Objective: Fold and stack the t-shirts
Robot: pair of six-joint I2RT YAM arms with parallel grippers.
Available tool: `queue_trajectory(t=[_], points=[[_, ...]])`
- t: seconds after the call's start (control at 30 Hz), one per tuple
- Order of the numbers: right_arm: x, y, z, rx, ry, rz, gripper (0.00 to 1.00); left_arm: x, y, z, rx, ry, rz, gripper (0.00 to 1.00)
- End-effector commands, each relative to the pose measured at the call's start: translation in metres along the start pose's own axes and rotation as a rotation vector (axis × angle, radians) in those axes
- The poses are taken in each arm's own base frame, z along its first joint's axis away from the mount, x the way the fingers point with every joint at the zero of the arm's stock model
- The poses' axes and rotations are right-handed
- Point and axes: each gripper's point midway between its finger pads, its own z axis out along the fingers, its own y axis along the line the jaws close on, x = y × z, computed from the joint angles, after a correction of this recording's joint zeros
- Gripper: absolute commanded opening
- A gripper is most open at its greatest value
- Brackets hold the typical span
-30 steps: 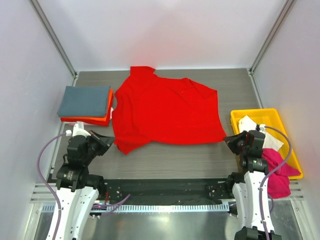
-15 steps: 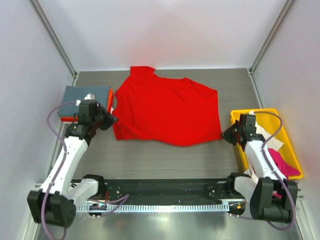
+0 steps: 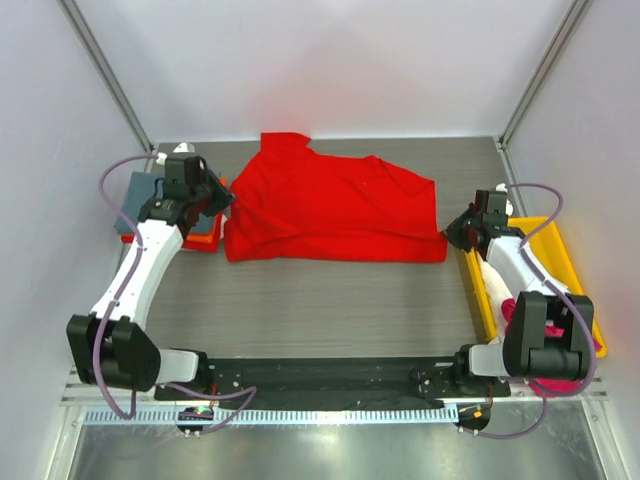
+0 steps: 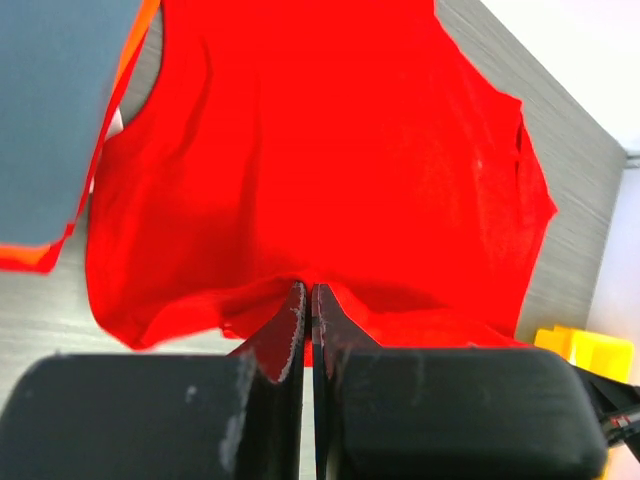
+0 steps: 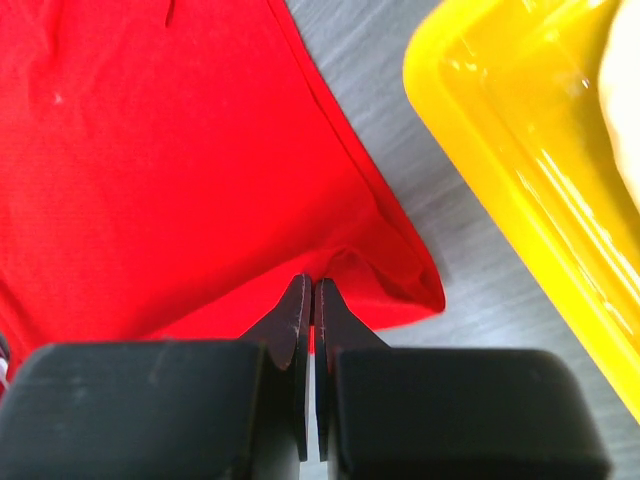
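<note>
left gripper (image 4: 307, 292): clamped on red t-shirt (image 3: 330, 210) hem
right gripper (image 5: 307, 285): clamped likewise
risk: uneven pull — fold likely skews

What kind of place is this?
Probably a robot lab booth: plain white walls box in a table, where the left gripper and right gripper pinch a red t-shirt beside a yellow tray.

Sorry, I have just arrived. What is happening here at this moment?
Two robot arms are folding a bright red cloth t-shirt spread on the grey table. The left gripper is shut on its left edge and the right gripper on its right edge. A folded grey-blue shirt lies on an orange shirt at the left; a yellow plastic tray stands at the right.
</note>
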Motion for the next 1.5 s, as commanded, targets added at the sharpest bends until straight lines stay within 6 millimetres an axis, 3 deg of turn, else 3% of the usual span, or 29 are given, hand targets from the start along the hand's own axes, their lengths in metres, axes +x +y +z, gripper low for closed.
queue_trajectory(t=[0.0, 0.3, 0.53, 0.67, 1.13, 1.47], points=[[-0.032, 0.024, 0.005, -0.049, -0.09, -0.005, 0.01, -0.033, -0.015, 0.014, 0.016, -0.086, 0.01, 0.0], [-0.037, 0.031, 0.033, -0.036, -0.073, 0.01, 0.01, -0.048, -0.029, 0.069, -0.004, -0.025, 0.006, 0.0], [-0.04, 0.035, 0.045, -0.034, -0.066, 0.011, 0.01, -0.061, -0.033, 0.089, -0.026, -0.034, 0.013, 0.0], [-0.04, 0.039, 0.053, -0.035, -0.057, 0.011, 0.01, -0.067, -0.041, 0.095, -0.015, -0.034, 0.012, 0.0], [-0.041, 0.049, 0.072, -0.029, -0.041, 0.004, 0.01, -0.058, -0.034, 0.123, -0.097, 0.018, 0.053, 0.0], [-0.04, 0.051, 0.086, -0.014, -0.029, 0.013, 0.01, -0.059, -0.032, 0.125, -0.117, 0.011, 0.041, 0.0]])
